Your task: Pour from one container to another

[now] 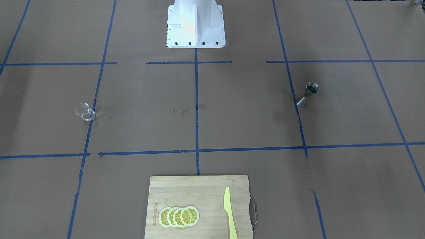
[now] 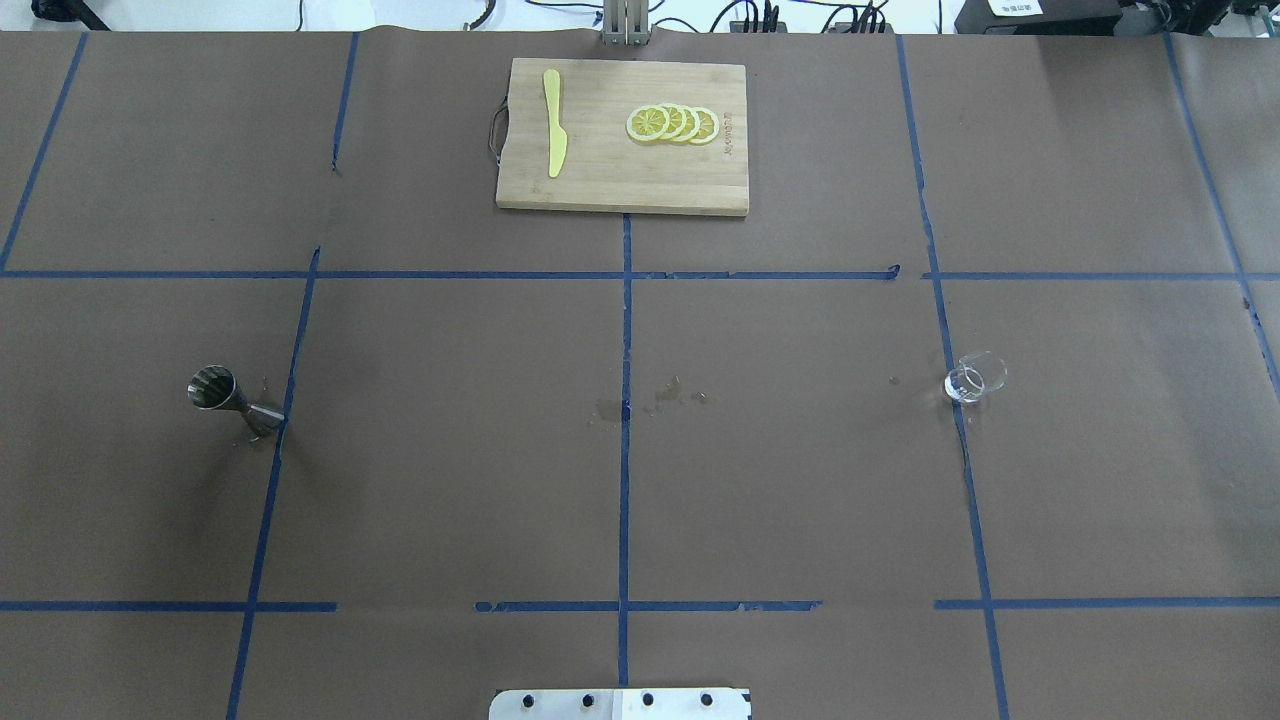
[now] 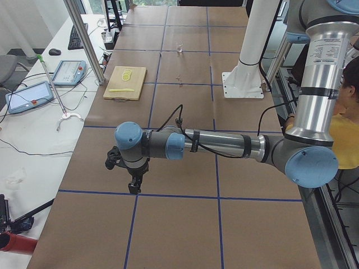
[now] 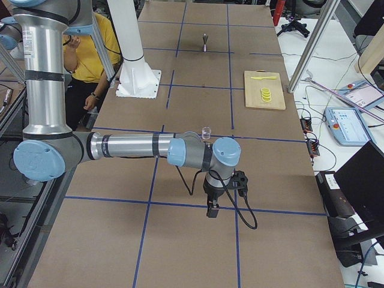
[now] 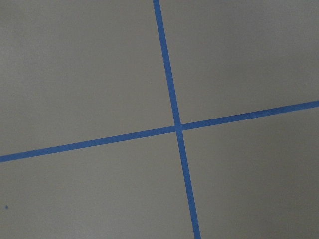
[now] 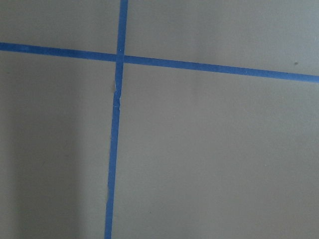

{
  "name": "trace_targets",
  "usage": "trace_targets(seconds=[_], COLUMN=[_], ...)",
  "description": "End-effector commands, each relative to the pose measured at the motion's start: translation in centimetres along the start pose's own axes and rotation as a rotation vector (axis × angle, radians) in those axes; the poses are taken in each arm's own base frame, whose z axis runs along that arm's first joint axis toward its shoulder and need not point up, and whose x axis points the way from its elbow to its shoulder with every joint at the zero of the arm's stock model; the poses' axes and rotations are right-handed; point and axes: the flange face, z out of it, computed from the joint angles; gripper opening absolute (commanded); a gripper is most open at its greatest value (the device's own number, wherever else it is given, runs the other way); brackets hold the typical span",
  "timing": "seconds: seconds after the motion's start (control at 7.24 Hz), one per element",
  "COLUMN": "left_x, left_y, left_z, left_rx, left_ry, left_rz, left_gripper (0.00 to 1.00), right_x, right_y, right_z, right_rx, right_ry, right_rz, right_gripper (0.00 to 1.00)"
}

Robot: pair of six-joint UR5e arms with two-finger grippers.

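Left pincer [image 3: 134, 186] and right pincer [image 4: 212, 209] hang well above the table; you cannot tell their opening.
Clear glass cup [image 2: 975, 380] and steel hourglass jigger [image 2: 233, 400] stand well apart from the bamboo cutting board [image 2: 600, 175], on opposite sides.

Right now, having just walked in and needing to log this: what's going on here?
Nothing is being handled. The glass cup stands on the table at the robot's right, the steel jigger far off at its left, both upright. The left gripper and the right gripper hang over the table's ends, clear of both.
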Motion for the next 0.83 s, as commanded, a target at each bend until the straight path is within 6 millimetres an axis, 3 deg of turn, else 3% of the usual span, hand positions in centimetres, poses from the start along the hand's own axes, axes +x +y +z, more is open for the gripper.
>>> trace_targets(seconds=[0.0, 0.69], left_x=[0.85, 0.28], left_y=[-0.26, -0.02], left_z=[-0.86, -0.30], left_rx=[0.018, 0.005], left_ry=[0.000, -0.005], left_rz=[0.016, 0.001], left_gripper=[1.00, 1.00], right_x=[-0.18, -0.38], right_y=[-0.09, -0.06], right_z=[-0.18, -0.37], right_rx=[0.004, 0.009], right_ry=[0.000, -0.005], right_rz=[-0.004, -0.007], right_gripper=[1.00, 1.00])
